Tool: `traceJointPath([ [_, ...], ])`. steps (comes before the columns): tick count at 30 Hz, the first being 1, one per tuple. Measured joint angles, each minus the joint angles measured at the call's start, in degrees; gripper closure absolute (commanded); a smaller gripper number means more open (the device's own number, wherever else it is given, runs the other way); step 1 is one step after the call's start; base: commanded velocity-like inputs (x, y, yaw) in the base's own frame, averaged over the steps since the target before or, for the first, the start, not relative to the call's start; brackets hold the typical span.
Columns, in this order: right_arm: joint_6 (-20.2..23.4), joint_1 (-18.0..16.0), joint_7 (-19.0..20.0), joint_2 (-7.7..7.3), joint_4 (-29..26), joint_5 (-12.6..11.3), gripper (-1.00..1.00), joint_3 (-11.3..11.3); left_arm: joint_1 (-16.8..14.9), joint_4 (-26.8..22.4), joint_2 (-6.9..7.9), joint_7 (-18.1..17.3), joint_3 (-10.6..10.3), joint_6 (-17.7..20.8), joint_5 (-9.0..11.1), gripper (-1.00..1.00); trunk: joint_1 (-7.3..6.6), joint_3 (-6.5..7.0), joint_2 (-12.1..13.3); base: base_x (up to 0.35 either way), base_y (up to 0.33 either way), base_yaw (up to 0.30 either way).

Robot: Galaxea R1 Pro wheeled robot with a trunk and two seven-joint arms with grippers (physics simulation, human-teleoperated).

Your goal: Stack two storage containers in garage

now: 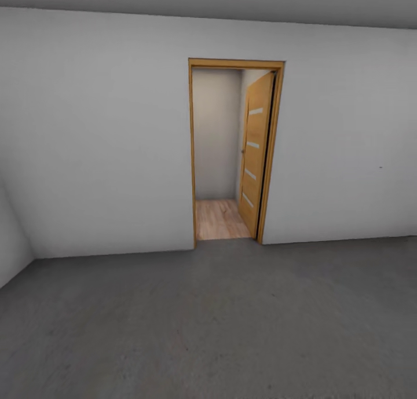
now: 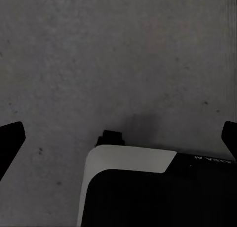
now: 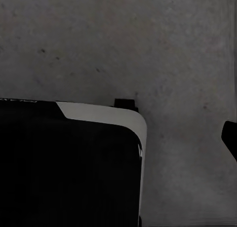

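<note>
The robot stands in the garage (image 1: pixel 87 127), a bare room with pale grey walls, and looks at an open doorway (image 1: pixel 234 150) with a wood frame. A wood door (image 1: pixel 256 156) with four small pale strips swings inward, and past it lies a bit of light wood plank floor (image 1: pixel 219 219). The floor (image 1: pixel 208 318) here is dark grey, rough concrete.

In the left wrist view, the arm points down at the concrete. The left gripper (image 2: pixel 121 138) is spread wide, with one dark fingertip at each side edge and nothing between them. Below it sits the robot's black and white base (image 2: pixel 148 187), with tiny white letters too small to read.

In the right wrist view, the arm also points down at the concrete, over the base (image 3: pixel 69 158). One dark fingertip (image 3: pixel 230 138) shows, so I cannot tell how wide that gripper is.
</note>
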Motion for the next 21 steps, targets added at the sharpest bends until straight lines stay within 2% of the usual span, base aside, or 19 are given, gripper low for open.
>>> traceJointPath([
  [3, -0.10, 0.00, 0.00, -0.01, 0.00, 0.00, -1.00, 0.00, 0.00, -0.08, -0.37, 0.00, 0.08, 0.28, 0.01, -1.00, -0.02, 0.00, -0.01, 0.222, 0.000, -0.296],
  [4, -0.18, 0.00, 0.00, 0.08, 0.00, 0.00, -1.00, 0.00, 0.01, -0.16, -1.83, 0.23, 0.03, 0.57, 0.03, -1.00, -0.03, 0.00, -0.01, 0.309, 0.000, -0.296],
  [7, -0.20, 0.00, -0.02, 0.08, 0.00, 0.00, -1.00, 0.00, 0.01, -0.24, -2.50, 0.27, 0.11, 0.51, 0.06, -1.00, -0.03, 0.00, -0.01, 0.314, 0.000, -0.280],
  [16, -0.19, -0.01, -0.70, 0.39, 0.00, 0.40, -1.00, 0.09, 0.02, -0.17, -2.62, 0.26, -0.02, 0.18, 0.28, -1.00, -0.03, 0.00, -0.01, 0.321, 0.000, -0.019],
  [21, -0.35, 0.00, -0.71, 0.25, 0.00, 0.49, -1.00, 0.09, 0.01, -0.15, -2.60, 0.28, -0.04, 0.05, 0.30, -1.00, -0.03, 0.00, -0.01, 0.322, 0.000, -0.169],
])
